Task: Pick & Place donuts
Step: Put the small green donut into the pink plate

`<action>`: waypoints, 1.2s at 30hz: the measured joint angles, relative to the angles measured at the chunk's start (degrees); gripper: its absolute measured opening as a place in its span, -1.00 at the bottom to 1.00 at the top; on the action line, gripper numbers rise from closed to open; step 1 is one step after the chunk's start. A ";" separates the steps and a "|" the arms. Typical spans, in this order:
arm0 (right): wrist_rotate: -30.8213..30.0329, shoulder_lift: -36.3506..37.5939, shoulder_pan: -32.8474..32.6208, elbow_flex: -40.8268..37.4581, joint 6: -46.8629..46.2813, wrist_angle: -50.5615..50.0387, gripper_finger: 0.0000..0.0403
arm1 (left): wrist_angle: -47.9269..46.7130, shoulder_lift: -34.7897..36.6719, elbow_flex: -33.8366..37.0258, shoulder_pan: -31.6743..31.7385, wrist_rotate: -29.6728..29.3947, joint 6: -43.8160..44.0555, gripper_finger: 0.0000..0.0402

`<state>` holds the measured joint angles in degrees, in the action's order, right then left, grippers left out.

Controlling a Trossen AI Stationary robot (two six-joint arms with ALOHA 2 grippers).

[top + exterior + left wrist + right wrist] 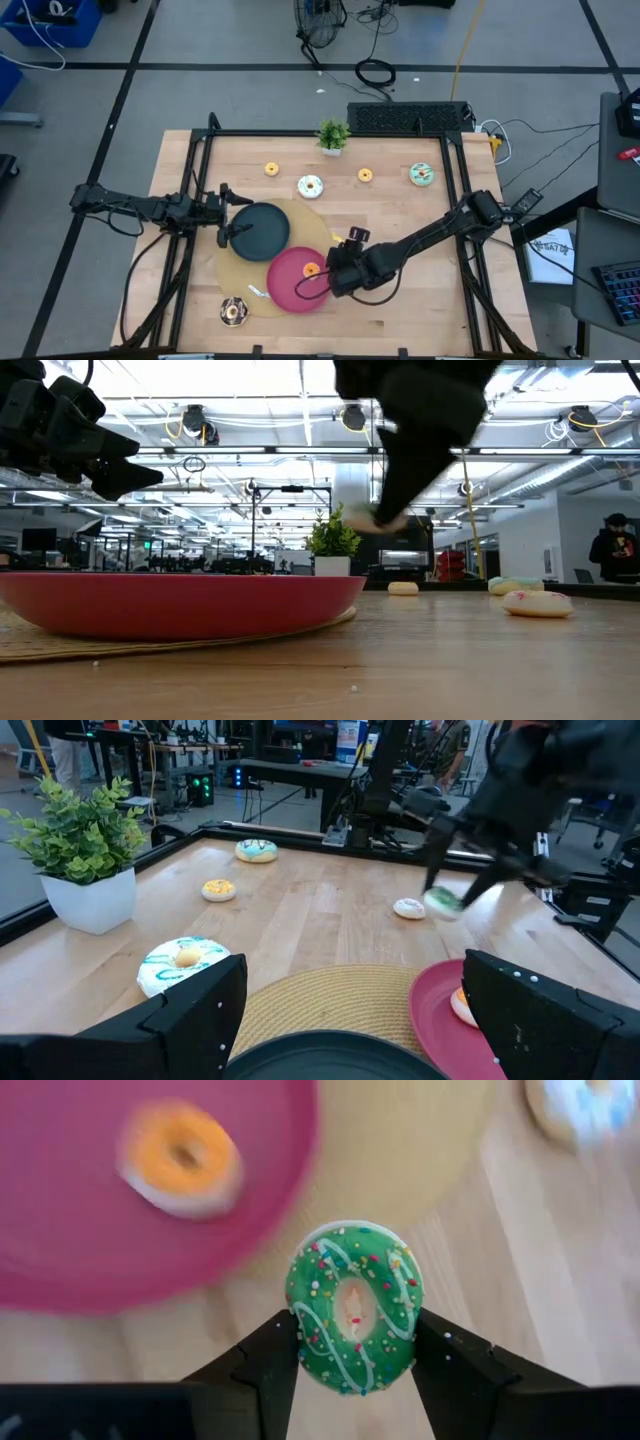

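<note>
Right claw (355,1365) grasps green donut (354,1308) with white drizzle and sprinkles, above the table beside pink plate (60,1230) holding orange donut (182,1158). Left claw (228,211) released over dark plate (262,230).

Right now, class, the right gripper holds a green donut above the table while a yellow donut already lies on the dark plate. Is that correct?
Not quite. The right gripper does hold the green donut, but the donut already placed is orange and it lies on the pink plate, not the dark plate, which carries no donut. The right wrist view and the high view show this.
</note>
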<state>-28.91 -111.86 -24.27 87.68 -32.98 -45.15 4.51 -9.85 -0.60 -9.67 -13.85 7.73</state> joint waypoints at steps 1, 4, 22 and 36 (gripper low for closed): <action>0.14 0.25 0.00 0.00 1.47 2.45 -0.17 | 0.00 0.00 0.00 0.02 0.00 0.00 0.82; 0.39 0.71 -0.02 0.02 6.32 9.60 -0.17 | 0.00 0.00 0.00 0.00 0.00 0.00 0.82; 10.10 0.64 -1.71 0.02 12.89 27.74 -0.17 | 0.00 0.00 0.00 0.00 -0.02 0.00 0.82; 11.19 -0.69 -2.73 -6.06 11.60 38.04 -0.17 | 0.04 0.02 0.00 0.02 -0.02 0.00 0.82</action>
<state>-17.72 -112.55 -27.00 81.62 -21.38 -7.10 4.56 -9.82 -0.60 -9.65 -13.86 7.73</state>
